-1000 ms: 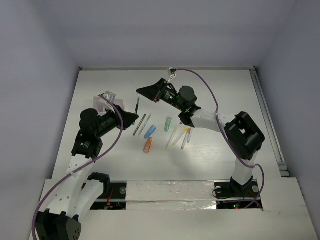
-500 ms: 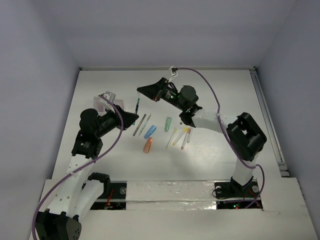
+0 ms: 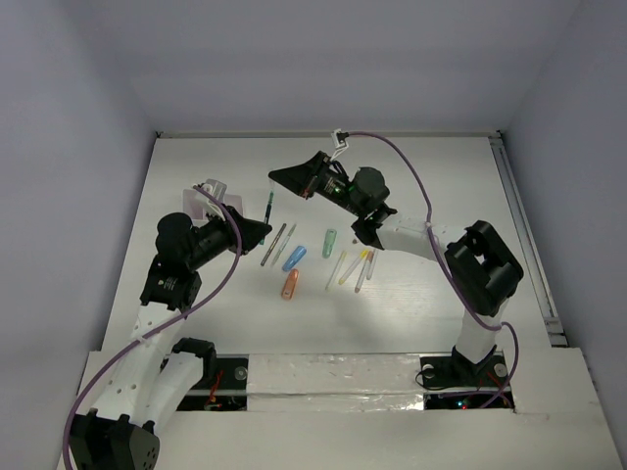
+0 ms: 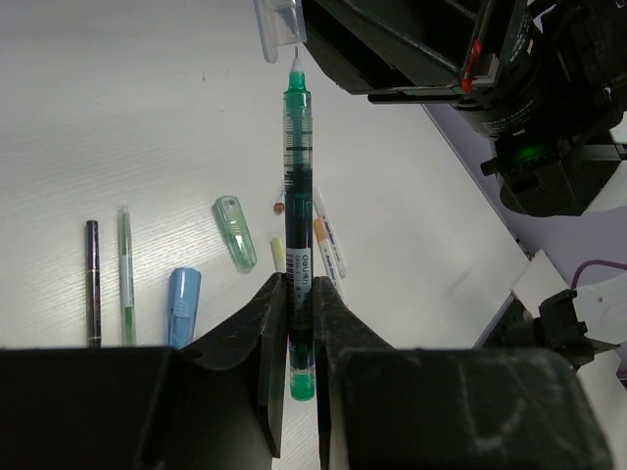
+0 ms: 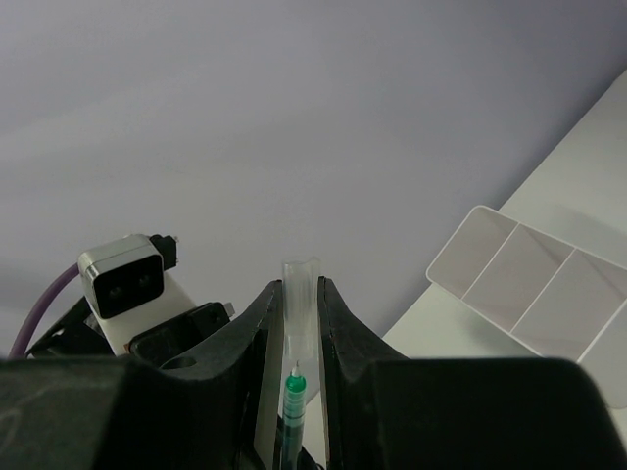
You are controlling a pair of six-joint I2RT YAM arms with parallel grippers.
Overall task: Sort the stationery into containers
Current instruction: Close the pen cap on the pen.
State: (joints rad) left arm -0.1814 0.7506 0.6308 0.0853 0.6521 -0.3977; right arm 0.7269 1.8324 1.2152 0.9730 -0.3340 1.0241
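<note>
My left gripper (image 3: 261, 231) is shut on a green pen (image 3: 268, 207), gripping its rear end (image 4: 297, 196) between the fingers (image 4: 266, 323). The bare tip points up at my right gripper (image 3: 274, 182), which is shut on a clear pen cap (image 5: 299, 294). The cap also shows in the left wrist view (image 4: 279, 29). The pen's tip (image 5: 294, 377) sits right at the cap's mouth. I cannot tell whether it is inside. Both are held above the table. The white compartment tray (image 3: 206, 192) lies behind my left arm, seen empty in the right wrist view (image 5: 534, 284).
Loose stationery lies mid-table: two thin grey pens (image 3: 275, 245), a blue marker (image 3: 294, 258), an orange marker (image 3: 290, 284), a pale green marker (image 3: 329, 243), and yellow and white pens (image 3: 353, 266). A purple cable loops over each arm.
Almost nothing: the right arm's elbow has shifted slightly. Both grippers keep their holds, pen tip at the cap.
</note>
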